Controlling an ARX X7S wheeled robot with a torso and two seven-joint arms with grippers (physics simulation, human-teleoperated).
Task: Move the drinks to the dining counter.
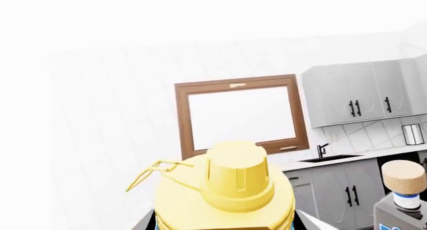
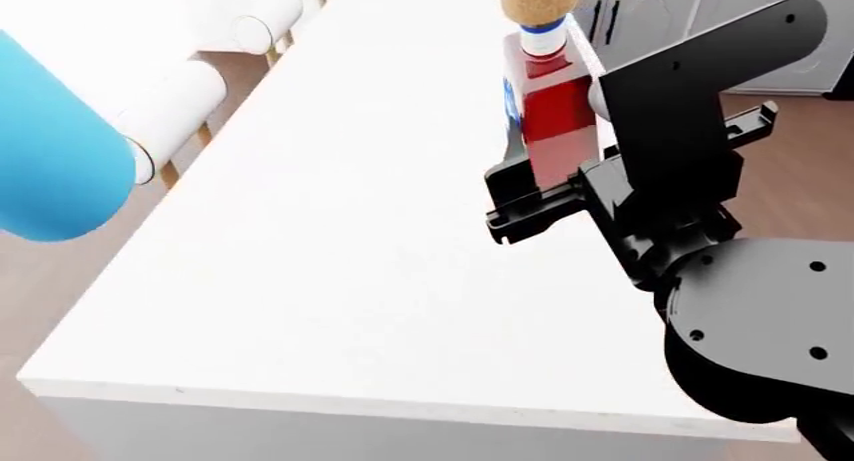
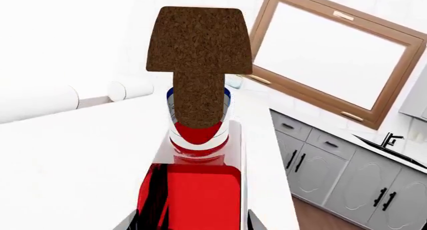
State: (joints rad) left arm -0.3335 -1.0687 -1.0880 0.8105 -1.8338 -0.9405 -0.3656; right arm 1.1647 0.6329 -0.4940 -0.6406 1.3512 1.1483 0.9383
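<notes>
tipping is the risk: the bottle (image 2: 547, 91) is clamped in the right gripper (image 2: 534, 186) over the counter (image 2: 334, 241). the flask (image 1: 225, 190) seems held by the left gripper, though its grip cannot be told.

We see the liquor bottle (image 2: 550, 101) upright in the right gripper (image 2: 527, 196) over the surface's (image 2: 334, 231) right side. The flask (image 2: 54, 156) sits far left, past the surface's left edge.
</notes>
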